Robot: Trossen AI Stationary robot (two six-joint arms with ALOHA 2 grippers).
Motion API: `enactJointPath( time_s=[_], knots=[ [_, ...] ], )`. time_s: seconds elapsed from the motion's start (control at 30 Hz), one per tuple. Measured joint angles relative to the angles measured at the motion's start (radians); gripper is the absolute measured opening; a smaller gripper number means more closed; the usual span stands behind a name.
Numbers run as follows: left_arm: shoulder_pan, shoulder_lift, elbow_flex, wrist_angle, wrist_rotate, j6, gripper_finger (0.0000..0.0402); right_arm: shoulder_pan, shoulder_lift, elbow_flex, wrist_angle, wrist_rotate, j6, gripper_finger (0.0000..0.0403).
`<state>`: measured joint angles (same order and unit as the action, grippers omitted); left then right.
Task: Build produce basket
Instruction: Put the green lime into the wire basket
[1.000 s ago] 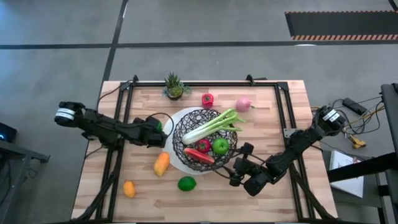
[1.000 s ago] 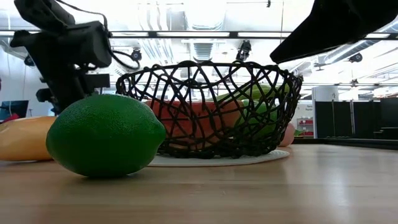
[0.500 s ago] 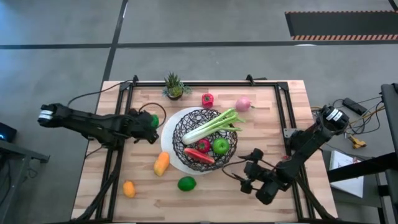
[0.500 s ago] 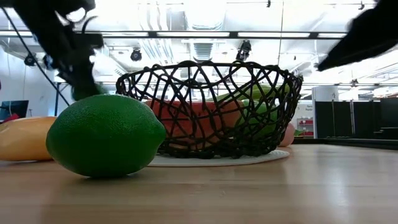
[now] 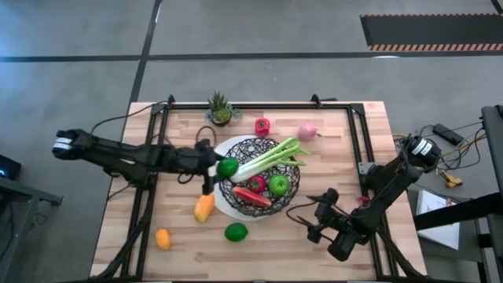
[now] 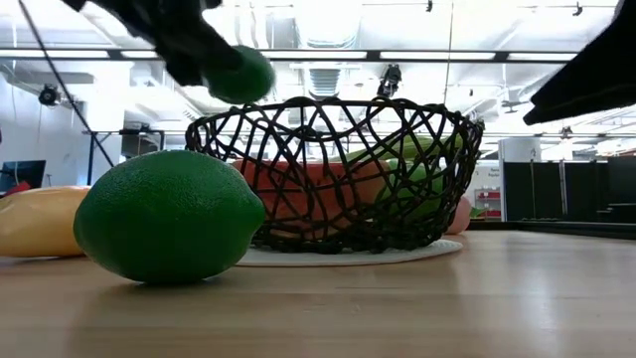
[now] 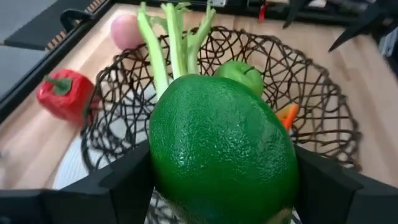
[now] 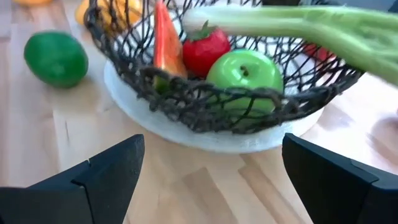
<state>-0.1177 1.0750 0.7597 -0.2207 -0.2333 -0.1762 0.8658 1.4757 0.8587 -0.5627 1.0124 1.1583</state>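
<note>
Green lime point(image 5: 228, 167) sat gripped in left gripper point(image 5: 218, 167) fingers at wire basket point(image 5: 236, 183) rim; right gripper point(image 5: 315, 221) fingers spread over bare worktop point(image 5: 275, 244).

Left gripper point(image 5: 223, 167) clamped on round green textured lime point(image 7: 222, 148), arm extended. Right gripper point(image 5: 316, 221) spread wide, arm folded.

1. We find the basket point(image 5: 259, 181) mid-table, holding celery point(image 5: 271, 157), apple point(image 5: 278, 185) and strawberry point(image 5: 257, 184).
2. Left gripper point(image 5: 218, 167) holds a lime point(image 5: 228, 167) above the basket's left rim.
3. Right gripper point(image 5: 313, 222) sits right of the basket.
</note>
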Motion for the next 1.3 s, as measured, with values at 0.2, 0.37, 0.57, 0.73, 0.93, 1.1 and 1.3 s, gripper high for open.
enactJointPath(
  time_s=[0.2, 0.37, 0.57, 0.73, 0.93, 1.1, 1.3],
  knots=[
    [0.013, 0.278, 0.162, 0.002, -0.012, 0.098, 0.0283, 0.000, 0.000, -0.003, 0.000, 0.085, -0.003, 0.0363],
    [0.041, 0.497, 0.389, -0.247, -0.235, 0.144, 0.0283, 0.000, 0.000, -0.003, 0.004, 0.093, 0.004, 0.0363],
    [0.121, 0.669, 0.596, -0.418, -0.308, 0.219, 0.0283, 0.000, 0.000, -0.003, 0.023, 0.092, 0.002, 0.0363],
    [0.172, 0.746, 0.642, -0.418, -0.213, 0.277, 0.0283, 0.000, 0.000, -0.003, 0.030, 0.092, 0.002, 0.0363],
    [0.175, 0.763, 0.642, -0.418, -0.130, 0.291, 0.0295, 0.000, 0.000, -0.003, 0.038, 0.091, -0.006, 0.0363],
    [0.180, 0.763, 0.642, -0.408, -0.106, 0.290, 0.0320, 0.000, 0.000, -0.003, 0.047, 0.091, -0.017, 0.0363],
    [0.196, 0.763, 0.642, -0.396, -0.054, 0.287, 0.0349, 0.000, 0.000, -0.003, 0.052, 0.091, -0.017, 0.0363]
  ],
)
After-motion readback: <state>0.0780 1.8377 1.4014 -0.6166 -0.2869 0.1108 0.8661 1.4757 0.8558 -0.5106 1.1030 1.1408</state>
